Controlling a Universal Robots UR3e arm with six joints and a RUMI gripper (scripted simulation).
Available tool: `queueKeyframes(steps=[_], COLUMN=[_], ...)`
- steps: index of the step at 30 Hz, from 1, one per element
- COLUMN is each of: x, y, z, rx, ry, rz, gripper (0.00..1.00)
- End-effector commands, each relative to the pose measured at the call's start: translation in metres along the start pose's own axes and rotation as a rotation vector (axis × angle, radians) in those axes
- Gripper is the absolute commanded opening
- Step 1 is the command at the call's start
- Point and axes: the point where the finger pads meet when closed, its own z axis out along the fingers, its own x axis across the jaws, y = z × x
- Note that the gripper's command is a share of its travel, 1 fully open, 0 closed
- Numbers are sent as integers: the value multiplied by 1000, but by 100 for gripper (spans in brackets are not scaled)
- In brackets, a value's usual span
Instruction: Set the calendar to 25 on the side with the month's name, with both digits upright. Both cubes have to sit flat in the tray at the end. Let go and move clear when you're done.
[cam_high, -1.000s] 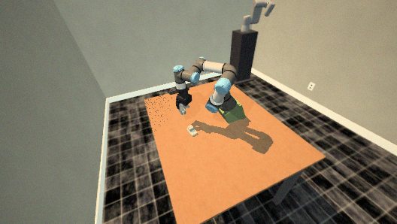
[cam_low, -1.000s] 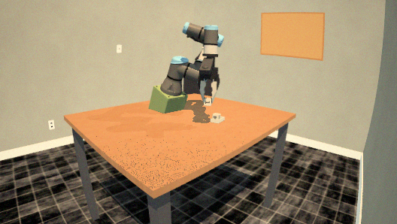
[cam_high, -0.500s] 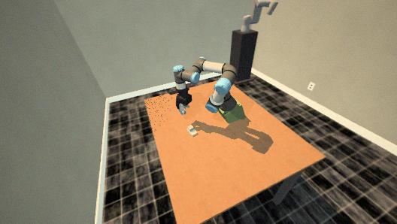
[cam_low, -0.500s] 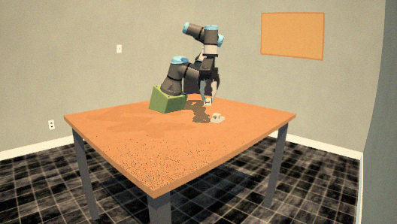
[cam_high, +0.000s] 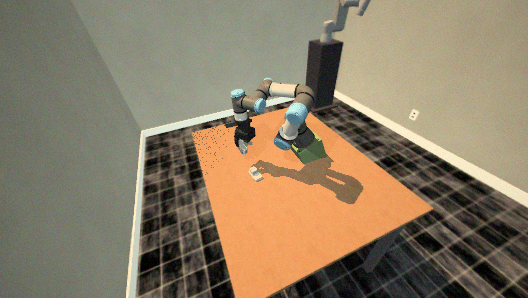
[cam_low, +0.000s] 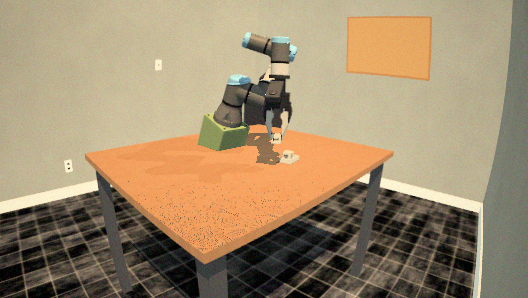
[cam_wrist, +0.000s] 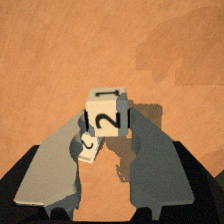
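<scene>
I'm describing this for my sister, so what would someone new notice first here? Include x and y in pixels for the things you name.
Probably the bright orange table (cam_high: 310, 215) (cam_low: 210, 190) mid-room, with the robot arm (cam_high: 283, 90) (cam_low: 235, 102) bending above it from a green base (cam_high: 316, 152) (cam_low: 212, 137). Up close, the gripper (cam_high: 243, 147) (cam_low: 277, 135) (cam_wrist: 108, 110) pinches a white number cube (cam_low: 276, 139) (cam_wrist: 100, 120) showing a 2.

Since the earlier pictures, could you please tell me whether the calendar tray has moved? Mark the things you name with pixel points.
No, the tray (cam_high: 258, 177) (cam_low: 291, 160) sits at the same spot on the table (cam_high: 280, 235) (cam_low: 165, 185), judged against the table's edges.
</scene>
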Motion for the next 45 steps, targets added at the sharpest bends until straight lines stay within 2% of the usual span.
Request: queueKeyframes(steps=[1, 6, 8, 23, 34, 45], x=[0, 0, 0, 0, 0, 0], y=[-1, -1, -1, -1, -1, -1], z=[9, 24, 24, 69, 83, 85], rx=[3, 3, 3, 3, 3, 3], ry=[1, 1, 1, 1, 1, 1], rz=[-1, -1, -1, -1, -1, -1], gripper=[11, 11, 11, 11, 11, 11])
